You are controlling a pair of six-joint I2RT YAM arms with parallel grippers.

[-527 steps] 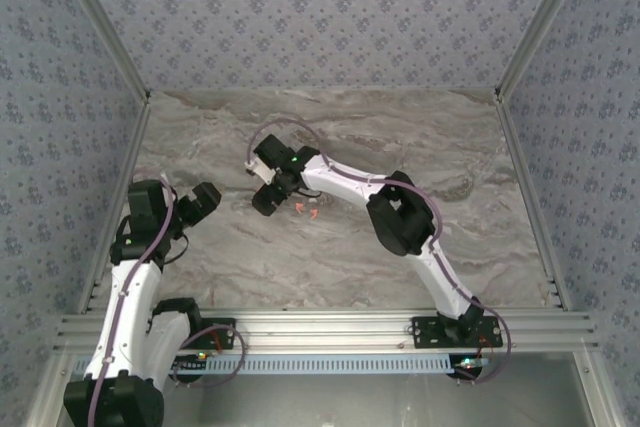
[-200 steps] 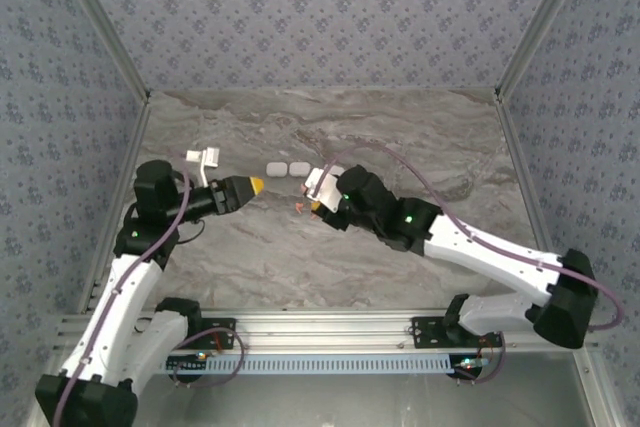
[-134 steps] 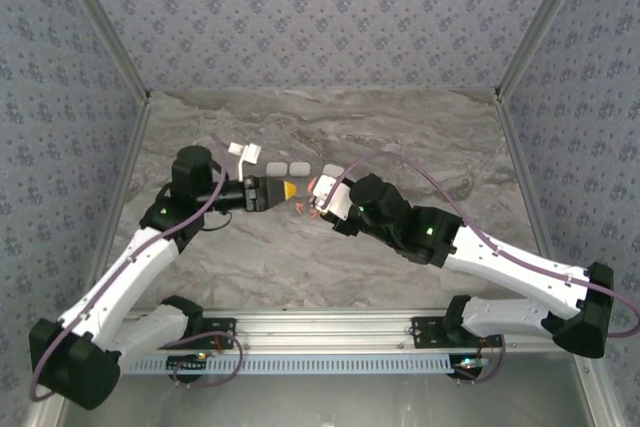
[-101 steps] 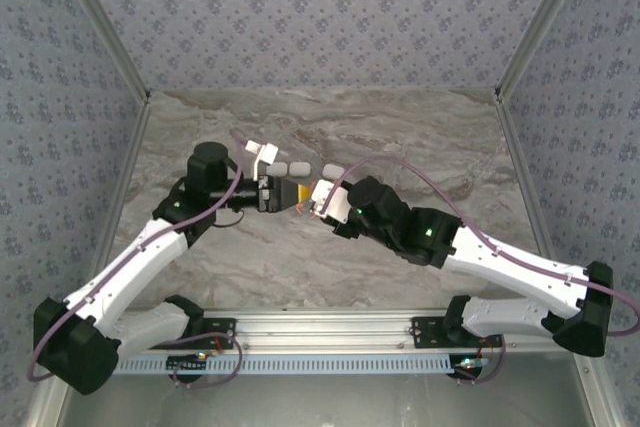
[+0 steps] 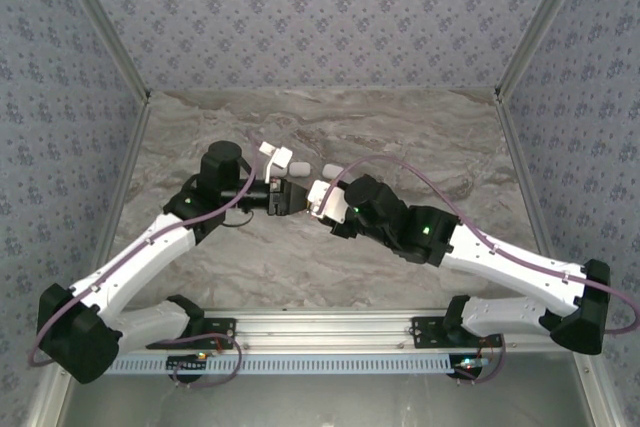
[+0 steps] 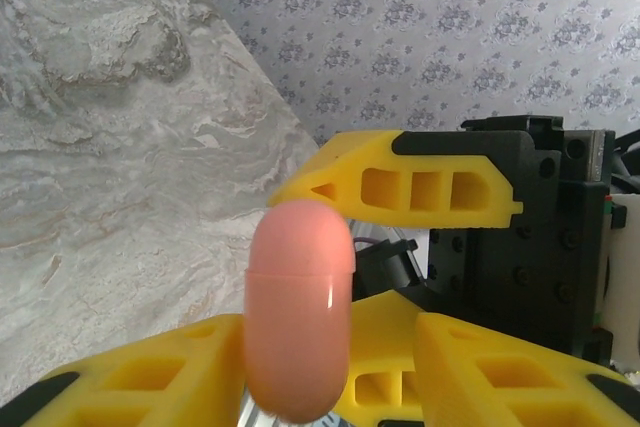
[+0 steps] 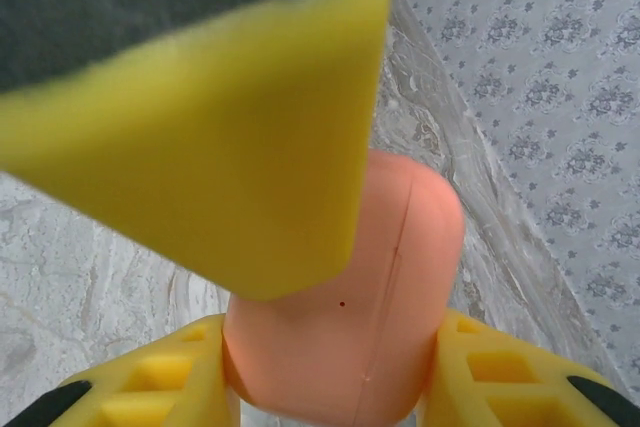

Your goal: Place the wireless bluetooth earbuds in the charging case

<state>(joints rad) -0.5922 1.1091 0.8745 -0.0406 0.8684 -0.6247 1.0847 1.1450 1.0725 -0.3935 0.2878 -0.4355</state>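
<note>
Case (image 7: 400, 247), coral, in right claw (image 7: 335, 347)

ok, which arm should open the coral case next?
Left, probably. The right pincer clamps the coral-pink rounded plastic case, steadying it; the left pincer flanks its other end.

The left hand (image 5: 292, 198) and right hand (image 5: 312, 203) meet tip to tip at the middle of the bench (image 5: 430, 137), with the coral case (image 6: 298, 307) between them, so nothing can pass there. Three grey cases (image 5: 283, 167) (image 5: 332, 169) lie just behind. Both arms slant across the near bench. The far strip and right side lie open up to the walls (image 5: 320, 17).
</note>
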